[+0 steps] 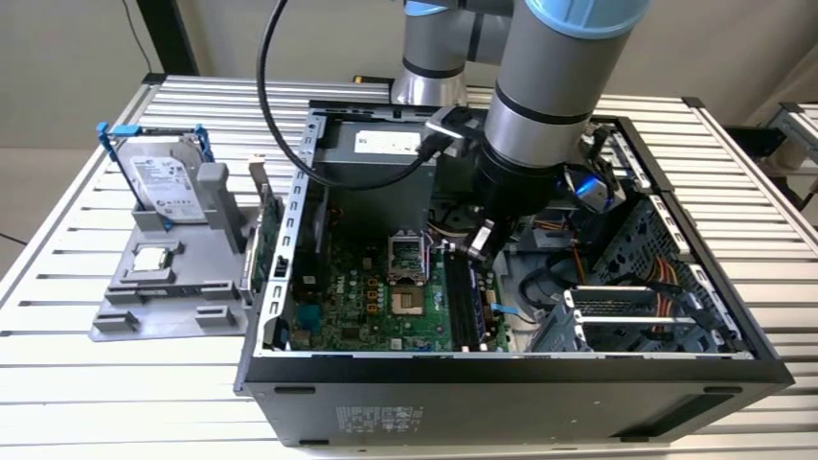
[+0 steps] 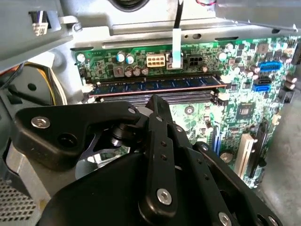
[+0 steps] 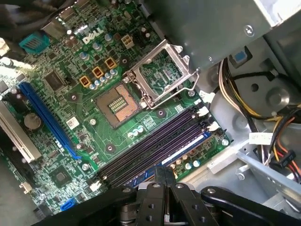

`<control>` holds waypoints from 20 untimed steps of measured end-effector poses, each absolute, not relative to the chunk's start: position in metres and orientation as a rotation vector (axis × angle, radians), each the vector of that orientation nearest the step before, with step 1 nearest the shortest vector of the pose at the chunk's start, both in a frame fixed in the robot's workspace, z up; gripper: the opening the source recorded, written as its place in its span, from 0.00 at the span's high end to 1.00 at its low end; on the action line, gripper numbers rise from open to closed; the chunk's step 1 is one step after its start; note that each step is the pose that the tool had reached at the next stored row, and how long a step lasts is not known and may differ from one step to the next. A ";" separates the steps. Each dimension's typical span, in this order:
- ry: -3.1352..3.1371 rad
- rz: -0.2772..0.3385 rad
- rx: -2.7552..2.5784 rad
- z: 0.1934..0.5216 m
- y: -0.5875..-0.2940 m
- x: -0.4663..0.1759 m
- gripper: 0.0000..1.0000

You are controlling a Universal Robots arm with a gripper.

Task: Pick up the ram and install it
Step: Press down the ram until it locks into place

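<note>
- Green motherboard (image 3: 94, 89) with black memory slots (image 3: 155, 141) and a blue slot (image 3: 44, 117).
- Ram (image 2: 155, 85): green, dark blue label.
- Black gripper (image 2: 157, 106).
- Silver drive (image 1: 167, 182) in blue frame.
- Grey stand (image 1: 172, 297).

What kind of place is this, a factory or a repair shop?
Probably a robotics test bench for computer assembly. An open black desktop computer case sits on a ribbed aluminium table, and a grey fixture holds a silver hard drive beside it.
</note>
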State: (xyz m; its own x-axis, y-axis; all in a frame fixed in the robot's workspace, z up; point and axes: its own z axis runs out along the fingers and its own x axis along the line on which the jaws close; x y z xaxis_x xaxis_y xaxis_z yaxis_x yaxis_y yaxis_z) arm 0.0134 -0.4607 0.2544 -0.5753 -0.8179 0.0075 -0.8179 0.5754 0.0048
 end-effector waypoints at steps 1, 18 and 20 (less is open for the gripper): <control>-2.767 -0.001 1.469 0.254 -0.461 0.013 1.00; -2.580 0.001 1.776 0.255 -0.461 0.013 1.00; -2.557 0.001 1.810 0.254 -0.461 0.014 1.00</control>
